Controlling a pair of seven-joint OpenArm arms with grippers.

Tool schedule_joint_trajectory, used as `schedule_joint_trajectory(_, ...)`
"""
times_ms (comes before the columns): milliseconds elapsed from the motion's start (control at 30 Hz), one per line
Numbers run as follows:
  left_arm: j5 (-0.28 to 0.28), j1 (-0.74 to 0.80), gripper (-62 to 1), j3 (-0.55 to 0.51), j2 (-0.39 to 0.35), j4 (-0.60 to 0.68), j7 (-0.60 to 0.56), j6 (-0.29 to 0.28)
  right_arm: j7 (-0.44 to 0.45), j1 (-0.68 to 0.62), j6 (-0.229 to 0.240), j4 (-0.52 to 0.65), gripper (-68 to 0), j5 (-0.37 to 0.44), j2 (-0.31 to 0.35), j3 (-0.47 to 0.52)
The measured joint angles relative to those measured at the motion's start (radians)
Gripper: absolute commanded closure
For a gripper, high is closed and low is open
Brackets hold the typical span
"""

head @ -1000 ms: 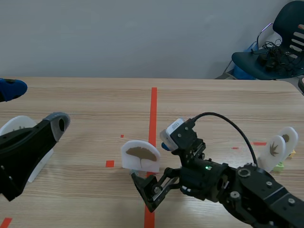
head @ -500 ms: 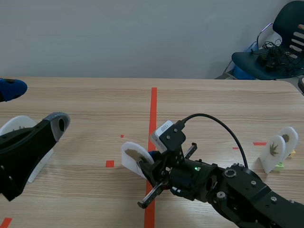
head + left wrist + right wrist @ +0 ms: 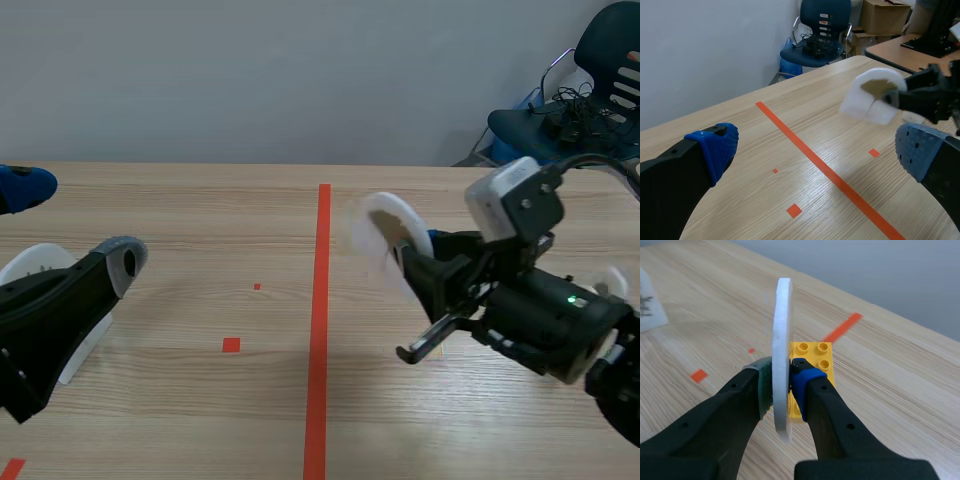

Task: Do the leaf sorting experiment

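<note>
A white card with a brown leaf picture (image 3: 383, 238) hangs in the air right of the red tape line, with my right gripper (image 3: 415, 262) shut on it. In the right wrist view the card (image 3: 782, 340) stands edge-on between the fingers, and a yellow brick (image 3: 814, 365) is fixed to its base. The left wrist view shows the same card (image 3: 872, 95) ahead and to the right. My left gripper (image 3: 75, 225) stays high over the table's left, open and holding nothing (image 3: 815, 150).
A white card (image 3: 30, 265) stands behind my left gripper, partly hidden. Another leaf card (image 3: 647, 305) stands on the table at the right, partly hidden by the right arm. A blue chair (image 3: 590, 90) stands beyond the table's far right corner.
My right gripper shut on the leaf card at the table's middle, then lifted it up and to the right. The left arm has not moved.
</note>
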Motion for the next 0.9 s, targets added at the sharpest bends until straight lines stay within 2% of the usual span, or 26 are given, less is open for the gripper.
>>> schedule_joint_trajectory(133, 0.0, 0.0, -62.3, 0.0, 0.0, 0.0, 0.0, 0.0, -0.021, -0.13, -0.001, 0.005, -6.4, 0.074, 0.001, 0.158)
schedule_joint_trajectory(200, 0.0, 0.0, -62.3, 0.0, 0.0, 0.0, 0.0, 0.0, -0.021, -0.167, -0.005, -0.008, -6.3, 0.086, 0.0, 0.218)
schedule_joint_trajectory(267, 0.0, 0.0, -62.3, 0.0, 0.0, 0.0, 0.0, 0.0, -0.021, -0.176, -0.037, -0.031, -6.3, 0.088, -0.004, 0.256)
schedule_joint_trajectory(333, 0.0, 0.0, -62.3, 0.0, 0.0, 0.0, 0.0, 0.0, -0.02, -0.167, -0.061, -0.074, -6.3, 0.105, -0.014, 0.275)
schedule_joint_trajectory(567, 0.0, 0.0, -62.3, 0.0, 0.0, 0.0, 0.0, 0.0, -0.013, -0.055, -0.055, -0.323, -6.3, 0.133, -0.024, 0.274)
schedule_joint_trajectory(633, 0.0, 0.0, -62.3, 0.0, 0.0, 0.0, 0.0, 0.0, 0.023, -0.034, -0.055, -0.367, -6.3, 0.133, -0.024, 0.275)
schedule_joint_trajectory(733, 0.0, 0.0, -62.3, 0.0, 0.0, 0.0, 0.0, 0.0, 0.037, -0.026, -0.077, -0.38, -6.4, 0.133, -0.025, 0.3)
schedule_joint_trajectory(900, 0.0, 0.0, -62.3, 0.0, 0.0, 0.0, 0.0, 0.0, 0.027, -0.026, -0.084, -0.379, -6.9, 0.134, -0.024, 0.349)
